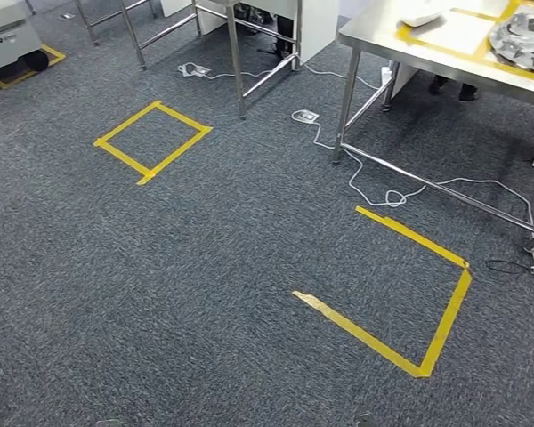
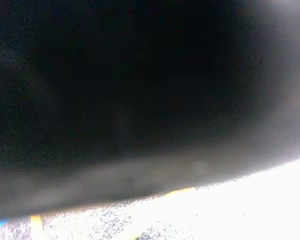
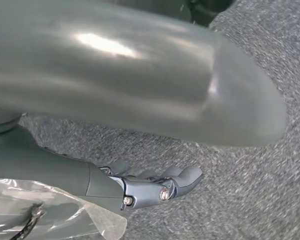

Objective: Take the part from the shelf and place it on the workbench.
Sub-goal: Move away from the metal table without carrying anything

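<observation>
From the head view we saw the steel worktop [image 1: 385,36] already carrying a crumpled grey-and-white item. Our left wrist view was dark; that hand's state we cannot tell. Our right hand [image 3: 148,187] hung over carpet [image 3: 246,190], fingers extended, its hold unclear.

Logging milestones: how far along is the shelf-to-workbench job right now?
Done: cannot confirm a pick; the left wrist view is dark and blurred. In hand: the right hand hangs over carpet, fingers extended, clear plastic beside it; whether it holds that is unclear. Left: the workbench is ahead on the right, with a taped floor box before it; approach and placing remain.
</observation>
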Motion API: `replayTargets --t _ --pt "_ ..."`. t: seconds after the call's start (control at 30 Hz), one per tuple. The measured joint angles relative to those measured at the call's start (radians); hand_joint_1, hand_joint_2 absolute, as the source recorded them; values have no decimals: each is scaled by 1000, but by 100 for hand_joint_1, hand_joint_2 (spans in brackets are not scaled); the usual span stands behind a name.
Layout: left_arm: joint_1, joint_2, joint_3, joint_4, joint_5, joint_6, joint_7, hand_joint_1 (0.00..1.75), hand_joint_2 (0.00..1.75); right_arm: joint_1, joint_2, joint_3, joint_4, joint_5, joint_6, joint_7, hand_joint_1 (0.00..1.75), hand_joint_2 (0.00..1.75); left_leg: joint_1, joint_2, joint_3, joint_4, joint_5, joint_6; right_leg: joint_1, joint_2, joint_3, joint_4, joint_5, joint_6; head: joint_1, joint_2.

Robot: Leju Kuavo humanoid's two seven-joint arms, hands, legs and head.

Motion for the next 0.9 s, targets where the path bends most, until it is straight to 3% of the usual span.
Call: replayTargets --t 0.07,0.1,0.17,0.2,0.27,0.33,0.37,0.4,0.43,0.47,0.53,0.57,0.6,0.67,0.7,0.77,0.83,0.9 --pt "-3 -1 2 0 -5 0 1 0 0 -1 0 4 0 4 0 0 0 0 -7 46 59 -118 38 11 6 -22 5 3 -7 10 0 0" --pt "-4 -1 3 0 -7 -2 1 0 0 -2 0 6 0 5 0 -1 0 0 -11 58 67 -140 39 17 9 -32 6 5 -9 15 0 0" --pt "-1 -4 4 0 -9 -8 2 0 0 -4 0 11 1 6 0 -3 0 0 -12 42 64 -145 38 29 11 -52 9 4 -14 24 0 0" --pt "1 -6 4 0 -9 -10 2 0 0 -6 0 12 1 5 0 -5 0 0 -11 31 64 -147 40 34 10 -44 8 9 -20 30 1 0" --pt "2 -7 5 0 -11 -12 2 0 0 -9 -1 15 1 5 0 -6 0 0 -6 10 65 -152 46 46 6 7 -16 67 -61 41 5 0" --pt "-1 -9 5 0 -23 -14 -6 0 0 -6 -5 16 1 5 5 -6 0 0 -5 -16 62 -152 48 53 3 58 -82 208 -129 45 9 0" --pt "-1 -11 4 0 -33 -15 -12 0 0 -3 -8 16 1 4 10 -7 0 0 -5 -30 61 -151 49 54 2 67 -115 273 -151 45 9 0" --pt "0 -13 3 0 -45 -15 -19 0 0 -1 -12 16 2 1 16 -8 0 0 -6 -45 61 -151 49 55 2 70 -136 309 -154 45 9 0" --pt "1 -15 1 0 -56 -16 -25 0 0 1 -15 16 2 -2 20 -9 0 0 -6 -60 62 -151 49 55 2 72 -138 302 -136 44 9 0" --pt "1 -18 -3 0 -65 -15 -28 0 0 1 -19 16 2 -6 24 -10 0 0 -6 -75 64 -150 49 54 2 77 -119 253 -98 42 9 0" --pt "0 -26 -11 0 -77 -15 -31 0 0 2 -27 16 2 -13 28 -11 0 0 -7 -102 67 -149 47 50 -2 116 -59 108 -23 36 9 0" --pt "-1 -30 -16 0 -81 -14 -31 0 0 2 -30 16 2 -17 29 -11 0 0 -8 -115 65 -147 46 46 -4 136 -35 53 -4 33 9 0" --pt "-2 -33 -19 0 -84 -14 -31 0 0 2 -33 16 2 -19 29 -10 0 0 -7 -125 61 -145 47 41 -5 150 -21 25 0 31 8 0" --pt "-1 -38 -22 1 -87 -14 -31 0 0 3 -37 16 2 -24 29 -8 0 0 -4 -145 52 -144 51 28 -3 144 -14 17 -3 26 8 0" --pt "0 -39 -23 1 -87 -14 -32 0 0 2 -39 16 2 -27 28 -8 0 0 -3 -140 49 -140 48 21 -4 134 -12 14 -1 20 8 0" --pt "0 -41 -23 1 -87 -15 -37 0 0 2 -40 14 2 -32 28 -10 0 0 -4 -95 27 -93 15 9 -6 108 -8 8 2 8 3 0" --pt "-4 -42 -24 1 -87 -18 -45 0 0 6 -40 12 2 -39 27 -11 0 0 -2 -44 -31 30 -51 -1 -5 76 -5 6 0 0 -2 0" --pt "-5 -42 -25 1 -91 -23 -49 0 0 9 -40 11 2 -45 25 -12 0 0 1 -32 -83 140 -88 -8 -3 44 -4 7 -4 -3 -2 0"
